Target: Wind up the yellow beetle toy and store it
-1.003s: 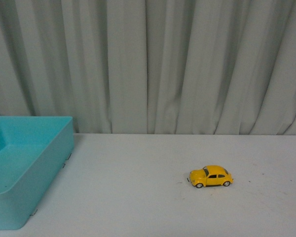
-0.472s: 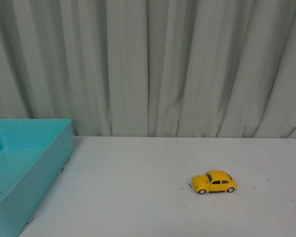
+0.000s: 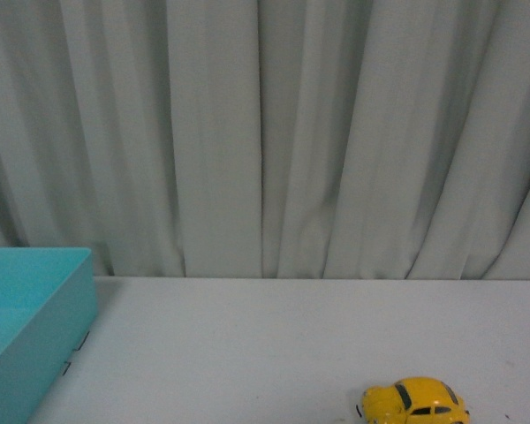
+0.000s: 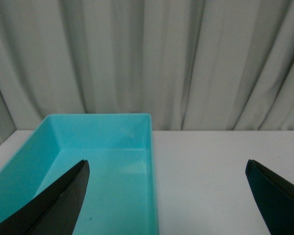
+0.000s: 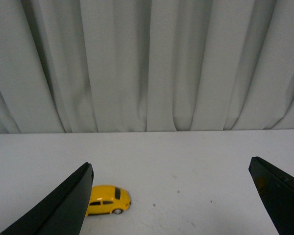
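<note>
1. Front view takes in a white table (image 3: 247, 353) before a pale pleated curtain (image 3: 265, 132). The yellow beetle toy (image 3: 415, 402) sits at the lower edge, right of centre, side-on, with its wheels cut off by the frame.
2. At the left edge of that view stands a teal bin (image 3: 35, 309), only partly in frame and well apart from the toy. The table surface lies between them.
3. The grippers show only in the wrist views.
4. The left wrist view looks into the bin (image 4: 149, 147). It shows the inner walls and smooth floor, which the front view gives only in part, and the toy falls outside this view.
5. The left gripper (image 4: 166, 166) points toward the curtain with its two dark fingers (image 4: 59, 205) spread wide. One finger lies over the bin and the other over the bare table. It is released and holds nothing.
6. The right wrist view shows the toy (image 5: 106, 200) only in part. It stands upright on its wheels on the table, with its black windows visible and small dark specks on the table beyond it.
7. The right gripper (image 5: 170, 164) also faces the curtain, fingers (image 5: 63, 210) far apart. It is released and grasps nothing.
8. The toy sits ahead of the right gripper, with one end at the outline of one finger. Whether they touch cannot be told.
</note>
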